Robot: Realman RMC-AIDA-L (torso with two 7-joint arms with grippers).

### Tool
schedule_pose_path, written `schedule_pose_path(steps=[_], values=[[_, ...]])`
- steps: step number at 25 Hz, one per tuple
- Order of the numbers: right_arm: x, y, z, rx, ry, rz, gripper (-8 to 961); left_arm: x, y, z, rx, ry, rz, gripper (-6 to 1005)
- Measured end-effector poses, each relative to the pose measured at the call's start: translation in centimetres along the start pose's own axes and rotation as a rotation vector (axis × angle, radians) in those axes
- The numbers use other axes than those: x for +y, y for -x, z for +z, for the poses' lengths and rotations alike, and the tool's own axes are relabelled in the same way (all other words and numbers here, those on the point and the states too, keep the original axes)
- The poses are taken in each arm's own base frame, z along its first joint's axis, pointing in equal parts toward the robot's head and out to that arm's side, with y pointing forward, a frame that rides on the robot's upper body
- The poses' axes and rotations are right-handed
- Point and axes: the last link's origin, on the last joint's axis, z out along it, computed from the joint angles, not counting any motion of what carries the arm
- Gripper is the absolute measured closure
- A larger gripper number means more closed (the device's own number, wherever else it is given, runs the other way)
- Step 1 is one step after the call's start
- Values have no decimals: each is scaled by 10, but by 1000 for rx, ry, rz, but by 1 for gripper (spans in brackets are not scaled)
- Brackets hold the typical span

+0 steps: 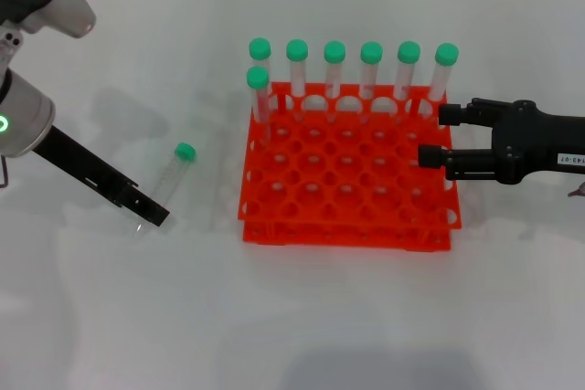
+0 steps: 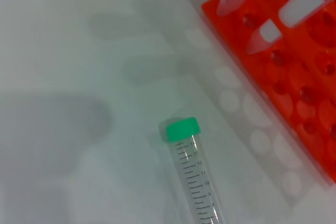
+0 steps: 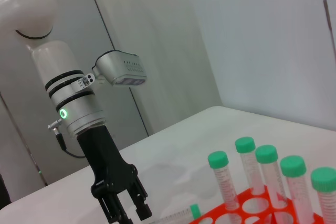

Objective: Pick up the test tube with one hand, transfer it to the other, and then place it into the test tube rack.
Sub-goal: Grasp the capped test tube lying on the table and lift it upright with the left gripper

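Head view: the test tube lies flat on the white worktop, left of the orange-red rack. The left pincer reaches its lower end; its jaws are part open. The right pincer hovers over the rack's right edge, jaws apart, empty.
Left wrist view: green cap points away and the graduated barrel runs toward the camera.
Right wrist view: the left pincer's fingers reach down at the lying tube.
Advice: straddle the barrel squarely, below the cap, and close gently so it cannot roll.
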Motion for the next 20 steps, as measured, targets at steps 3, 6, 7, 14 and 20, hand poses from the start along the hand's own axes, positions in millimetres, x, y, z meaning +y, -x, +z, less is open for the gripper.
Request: schedule_pose_path(steps=[3,6,7,14,20], values=[[0,0,0,0,0,1,109,0,1,2,-6,3,2,348],[0,0,0,0,0,1,110,1,2,4,-16,2,3,350],[0,0,0,0,0,2,110,1,2,5,-18,2,3,350],[0,-1,0,1,-1,3,110,0,1,5,-17,0,2,356],[0,-2,-1,1,-2,4,109,0,1,5,-15,-6,2,452]])
